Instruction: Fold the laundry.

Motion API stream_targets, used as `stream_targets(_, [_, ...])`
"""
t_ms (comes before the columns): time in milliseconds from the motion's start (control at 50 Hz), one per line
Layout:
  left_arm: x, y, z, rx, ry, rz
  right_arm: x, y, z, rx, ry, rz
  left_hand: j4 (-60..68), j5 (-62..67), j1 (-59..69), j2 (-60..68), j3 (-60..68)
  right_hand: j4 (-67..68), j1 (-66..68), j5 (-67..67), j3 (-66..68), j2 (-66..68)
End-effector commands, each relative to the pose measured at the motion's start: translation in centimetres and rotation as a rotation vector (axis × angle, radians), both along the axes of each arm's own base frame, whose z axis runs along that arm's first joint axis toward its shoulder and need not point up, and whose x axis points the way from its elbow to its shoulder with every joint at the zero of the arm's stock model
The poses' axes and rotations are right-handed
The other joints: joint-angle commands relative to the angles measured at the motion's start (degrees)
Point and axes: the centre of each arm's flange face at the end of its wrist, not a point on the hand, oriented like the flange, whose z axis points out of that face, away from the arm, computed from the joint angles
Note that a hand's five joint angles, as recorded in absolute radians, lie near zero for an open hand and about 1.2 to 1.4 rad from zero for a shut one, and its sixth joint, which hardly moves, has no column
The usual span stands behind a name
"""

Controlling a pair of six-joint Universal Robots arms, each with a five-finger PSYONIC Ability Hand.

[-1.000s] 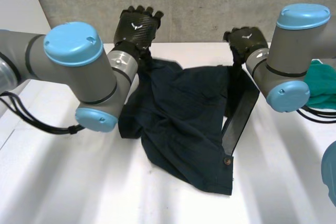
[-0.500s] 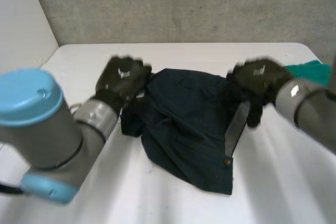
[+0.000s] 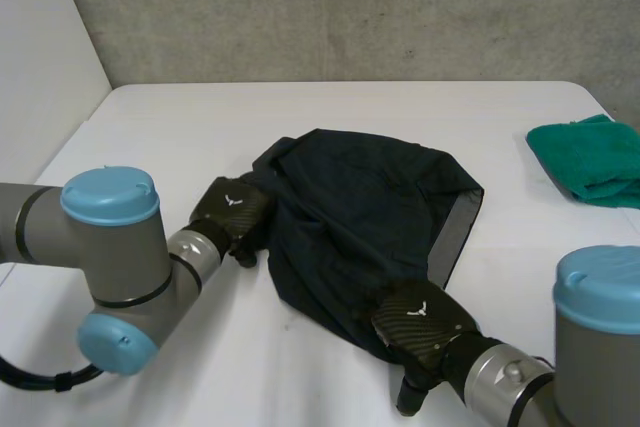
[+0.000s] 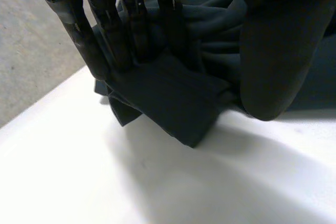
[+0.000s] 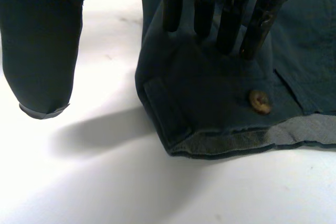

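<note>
A dark navy garment (image 3: 350, 217) lies crumpled on the white table (image 3: 200, 117), with a grey inner waistband showing along its right side. My left hand (image 3: 232, 212) rests at the garment's left edge. Its straight fingers (image 4: 131, 30) lie on a folded flap of the cloth (image 4: 168, 98), the thumb (image 4: 278, 51) apart beside it. My right hand (image 3: 420, 322) is at the garment's near corner. Its fingertips (image 5: 205, 9) press the cloth (image 5: 210, 93) just behind a brown button (image 5: 260, 102), while the thumb (image 5: 42, 40) hangs over bare table. Neither hand grips the cloth.
A green cloth (image 3: 590, 159) lies bunched at the table's far right edge. A grey wall runs behind the table. Bare white table surrounds the garment to the left, behind it and in front.
Both hands came down from the garment's far edge toward me. The left now sits at its left edge, the right at its near corner. The lifted cloth has settled onto the table.
</note>
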Motion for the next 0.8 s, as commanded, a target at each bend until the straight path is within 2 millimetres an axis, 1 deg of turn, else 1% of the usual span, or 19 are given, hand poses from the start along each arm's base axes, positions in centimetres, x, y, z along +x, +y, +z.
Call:
stream_targets(20, [-0.9, -1.5, -0.8, -0.075, 0.016, -0.010, 0.3, -1.7, -1.3, -0.103, 0.020, -0.073, 0.42, 0.64, -1.68, -0.41, -0.54, 0.51, 2.66, 0.99, 0.48, -0.34])
stream_targets(120, [-1.4, -2.2, -1.4, -0.126, -0.010, -0.028, 0.4, -2.8, -1.7, -0.150, 0.023, -0.120, -3.12, -2.89, -5.22, -3.94, -4.07, 1.69, 3.84, 2.17, 1.65, 0.84])
stream_targets(220, [-2.0, -3.0, -2.1, -0.170, -0.063, -0.048, 0.7, -3.3, -2.1, -0.187, 0.036, -0.113, -5.47, -5.25, -7.57, -6.30, -6.42, 4.05, 6.20, 4.52, 4.01, 3.19])
stream_targets(300, [-2.3, -3.5, -2.4, -0.190, -0.077, -0.058, 0.8, -3.6, -2.2, -0.218, 0.056, -0.099, -5.64, -5.42, -7.74, -6.47, -6.59, 5.39, 7.54, 5.87, 5.35, 4.54])
stream_targets(380, [-2.7, -4.2, -2.7, -0.202, -0.076, -0.058, 1.1, -4.3, -2.4, -0.245, 0.059, -0.095, -5.64, -5.42, -7.74, -6.47, -6.59, 9.59, 11.74, 10.07, 9.55, 8.74])
stream_targets(400, [-2.8, -4.3, -2.7, -0.204, -0.075, -0.058, 1.2, -4.7, -2.5, -0.251, 0.057, -0.099, -5.64, -5.42, -7.74, -6.47, -6.59, 13.26, 15.41, 13.74, 13.23, 12.41])
stream_targets(460, [-3.0, -4.8, -3.0, -0.210, -0.074, -0.058, 1.4, -5.2, -2.6, -0.262, 0.054, -0.105, -5.47, -5.25, -7.58, -6.30, -6.43, 18.32, 20.48, 18.80, 18.29, 17.47])
stream_targets(480, [-3.1, -4.8, -3.0, -0.211, -0.072, -0.061, 1.6, -5.5, -2.6, -0.271, 0.048, -0.106, -5.47, -5.25, -7.57, -6.30, -6.42, 24.34, 26.49, 24.82, 24.30, 23.49])
stream_targets(540, [-3.3, -5.3, -3.1, -0.223, -0.065, -0.059, 1.8, -5.9, -2.3, -0.286, 0.038, -0.107, -5.30, -5.08, -7.41, -6.13, -6.26, 31.78, 33.93, 32.25, 31.74, 30.92])
stream_targets(660, [-3.7, -5.9, -3.2, -0.260, -0.046, -0.059, 2.5, -7.1, -1.1, -0.335, 0.004, -0.115, -4.47, -4.24, -6.57, -5.30, -5.42, 60.70, 62.85, 61.18, 60.66, 59.85])
stream_targets(740, [-3.9, -6.3, -3.3, -0.281, -0.036, -0.058, 2.9, -7.7, -0.4, -0.354, -0.013, -0.120, -0.45, -0.22, -2.55, -1.27, -1.40, 61.68, 63.84, 62.16, 61.65, 60.83])
stream_targets(800, [-4.1, -6.5, -3.6, -0.285, -0.032, -0.059, 3.0, -8.0, 0.0, -0.367, -0.022, -0.123, 8.46, 8.68, 6.36, 7.63, 7.51, 61.68, 63.84, 62.16, 61.65, 60.83])
